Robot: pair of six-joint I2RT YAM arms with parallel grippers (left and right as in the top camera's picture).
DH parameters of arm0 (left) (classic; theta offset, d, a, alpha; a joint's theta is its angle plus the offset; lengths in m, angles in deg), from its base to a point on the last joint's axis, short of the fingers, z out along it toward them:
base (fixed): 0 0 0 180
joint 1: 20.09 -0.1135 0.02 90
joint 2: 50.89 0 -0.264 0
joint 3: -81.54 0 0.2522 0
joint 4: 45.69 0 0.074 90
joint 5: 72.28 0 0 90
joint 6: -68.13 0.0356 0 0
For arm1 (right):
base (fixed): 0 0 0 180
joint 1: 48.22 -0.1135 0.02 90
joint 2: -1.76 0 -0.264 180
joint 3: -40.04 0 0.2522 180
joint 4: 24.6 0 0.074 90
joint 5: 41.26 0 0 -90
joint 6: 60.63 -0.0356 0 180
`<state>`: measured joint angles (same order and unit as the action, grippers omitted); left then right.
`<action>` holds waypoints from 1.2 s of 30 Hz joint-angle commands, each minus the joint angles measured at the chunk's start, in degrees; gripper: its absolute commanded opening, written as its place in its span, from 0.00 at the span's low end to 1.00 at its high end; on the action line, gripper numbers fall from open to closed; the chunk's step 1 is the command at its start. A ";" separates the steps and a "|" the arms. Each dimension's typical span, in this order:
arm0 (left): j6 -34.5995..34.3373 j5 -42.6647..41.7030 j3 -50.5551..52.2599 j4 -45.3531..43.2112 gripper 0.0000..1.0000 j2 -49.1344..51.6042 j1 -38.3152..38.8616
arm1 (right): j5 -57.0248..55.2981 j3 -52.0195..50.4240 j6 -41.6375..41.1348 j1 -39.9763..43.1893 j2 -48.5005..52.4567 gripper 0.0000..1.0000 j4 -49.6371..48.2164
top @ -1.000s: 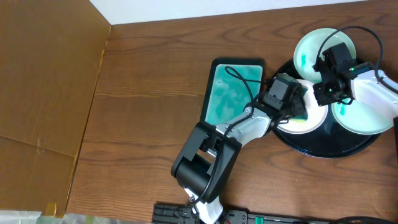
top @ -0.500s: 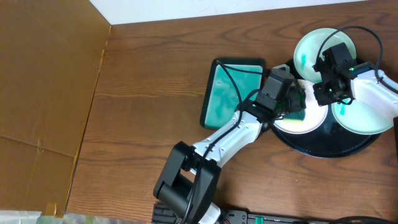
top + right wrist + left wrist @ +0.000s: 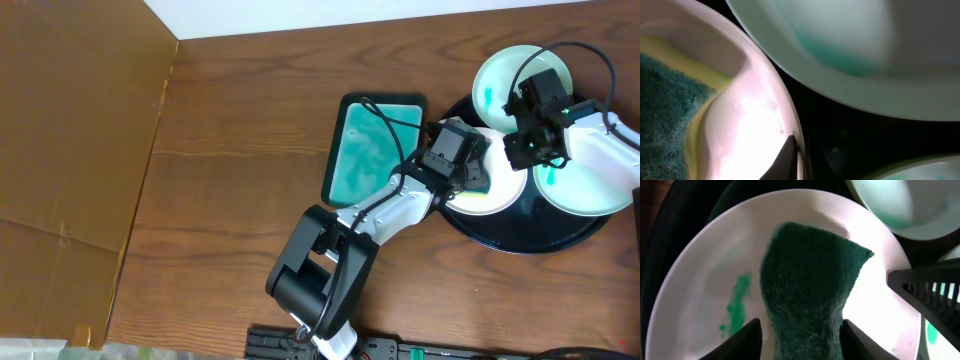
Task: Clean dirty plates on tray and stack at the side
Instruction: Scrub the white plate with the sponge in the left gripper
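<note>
Directly under left tool's (image 3: 801, 342) sponge (image 3: 805, 275), plate (image 3: 700, 280)

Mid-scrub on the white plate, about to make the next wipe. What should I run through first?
1. Grip: left hand clamps the sponge: ok.
2. Contact: sponge lies on the white plate: ok.
3. Brace: right hand shut on that plate's rim: ok.
4. Wipe finished: not ok, teal smear shows beside the sponge.
5. Others cleaned: not ok, teal shows on far mint plate and near mint plate.
</note>
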<state>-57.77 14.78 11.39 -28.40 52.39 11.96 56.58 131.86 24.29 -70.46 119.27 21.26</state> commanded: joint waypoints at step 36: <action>9.29 15.87 -0.96 -0.63 0.07 4.00 4.61 | 1.44 -0.09 -0.63 -0.74 0.83 0.04 0.96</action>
<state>-48.85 22.62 11.37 -30.78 54.78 16.64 56.51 131.86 24.29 -70.48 119.27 21.50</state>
